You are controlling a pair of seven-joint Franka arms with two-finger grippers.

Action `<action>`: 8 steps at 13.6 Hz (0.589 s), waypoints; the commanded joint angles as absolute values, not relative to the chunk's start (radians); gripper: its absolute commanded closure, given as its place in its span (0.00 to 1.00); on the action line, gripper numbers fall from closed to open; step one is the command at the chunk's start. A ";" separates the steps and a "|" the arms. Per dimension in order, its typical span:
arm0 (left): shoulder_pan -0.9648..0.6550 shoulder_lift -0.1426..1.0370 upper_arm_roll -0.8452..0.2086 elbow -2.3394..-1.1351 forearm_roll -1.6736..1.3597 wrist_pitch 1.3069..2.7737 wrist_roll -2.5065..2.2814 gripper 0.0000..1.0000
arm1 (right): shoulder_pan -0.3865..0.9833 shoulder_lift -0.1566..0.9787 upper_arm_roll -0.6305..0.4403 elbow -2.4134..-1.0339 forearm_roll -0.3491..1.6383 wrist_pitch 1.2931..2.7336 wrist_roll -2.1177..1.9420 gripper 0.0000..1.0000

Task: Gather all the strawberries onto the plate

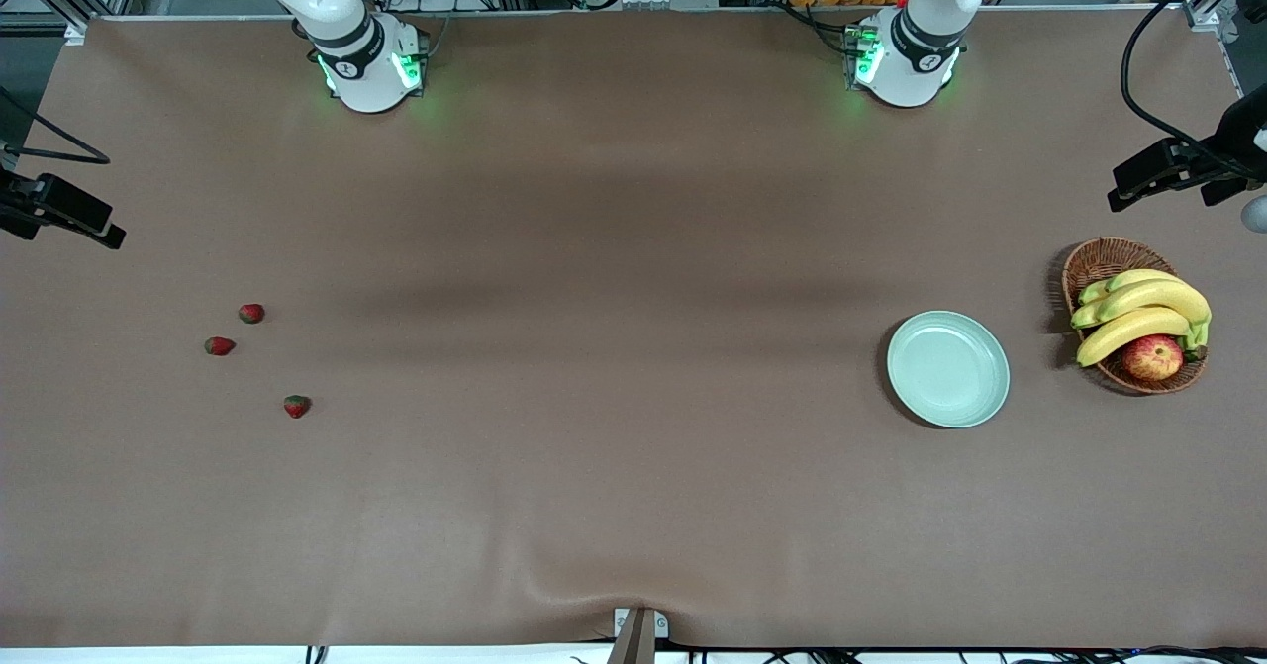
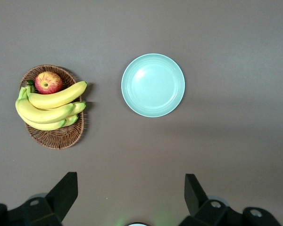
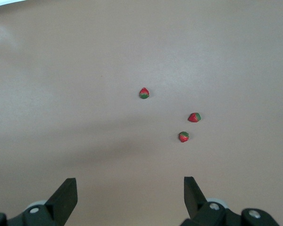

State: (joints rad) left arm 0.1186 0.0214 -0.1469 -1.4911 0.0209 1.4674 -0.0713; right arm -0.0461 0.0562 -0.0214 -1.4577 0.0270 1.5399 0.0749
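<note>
Toward the left arm's end of the table: brown woven wicker basket, oval, sitting on the brown table cover. In the basket: bunch of yellow bananas with greenish tips, lying across the rim; red-yellow apple tucked against the bananas at the end nearer the front camera. Same basket, bananas and apple in the left wrist view. Slight wrinkle in the cover at the front edge.

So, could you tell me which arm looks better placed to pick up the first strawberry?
Probably the right arm: the strawberries lie at its end of the table, under its open right gripper.
</note>
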 commanded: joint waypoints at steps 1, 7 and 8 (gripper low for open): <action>0.118 0.020 -0.150 -1.482 0.017 1.450 -0.064 0.00 | -0.066 0.052 -0.011 -1.459 0.044 1.535 0.077 0.00; 0.118 0.017 -0.150 -1.483 0.063 1.450 -0.060 0.00 | -0.067 0.061 -0.011 -1.459 0.044 1.534 0.077 0.00; 0.118 0.017 -0.156 -1.483 0.064 1.450 -0.061 0.00 | -0.067 0.061 -0.011 -1.459 0.044 1.532 0.077 0.00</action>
